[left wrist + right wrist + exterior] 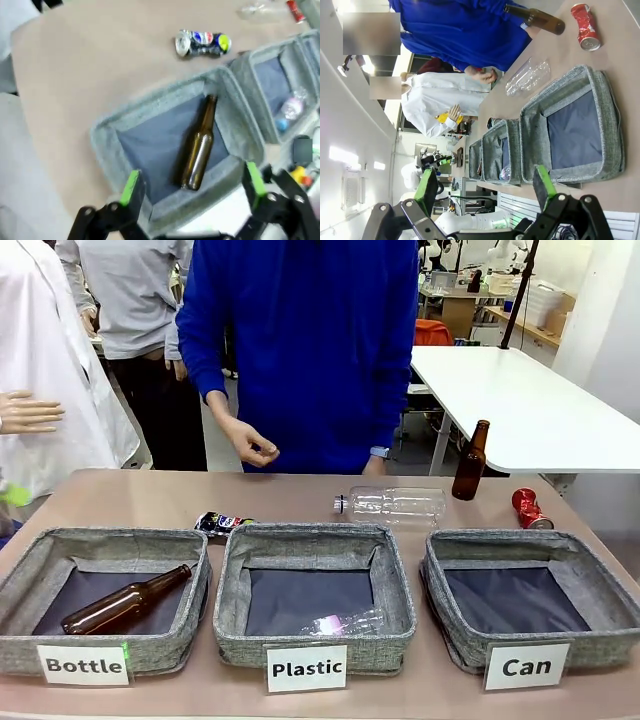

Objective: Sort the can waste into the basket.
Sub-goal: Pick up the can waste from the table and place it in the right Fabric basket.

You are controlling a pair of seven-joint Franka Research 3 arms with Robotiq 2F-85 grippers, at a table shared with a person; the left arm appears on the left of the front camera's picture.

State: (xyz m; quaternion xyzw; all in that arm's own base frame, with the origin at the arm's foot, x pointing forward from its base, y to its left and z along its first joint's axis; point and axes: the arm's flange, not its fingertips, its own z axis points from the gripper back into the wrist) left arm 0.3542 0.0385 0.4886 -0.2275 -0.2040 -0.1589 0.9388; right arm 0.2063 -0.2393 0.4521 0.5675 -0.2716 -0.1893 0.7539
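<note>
Hovering over the Bottle basket, my left gripper stood wide open with nothing between its green pads; a brown bottle lay in that basket below it; my right gripper was spread just as wide and held nothing, with the Can basket ahead of it. The black can lay on its side on the table, just behind the gap between the Bottle basket and the Plastic basket; the red can lay near the Can basket's far right corner, outside it; an upright brown bottle stood to its left, beside a clear bottle lying flat; a plastic bottle lay in the Plastic basket; a person's hand hung loosely curled beyond the table's far edge.
</note>
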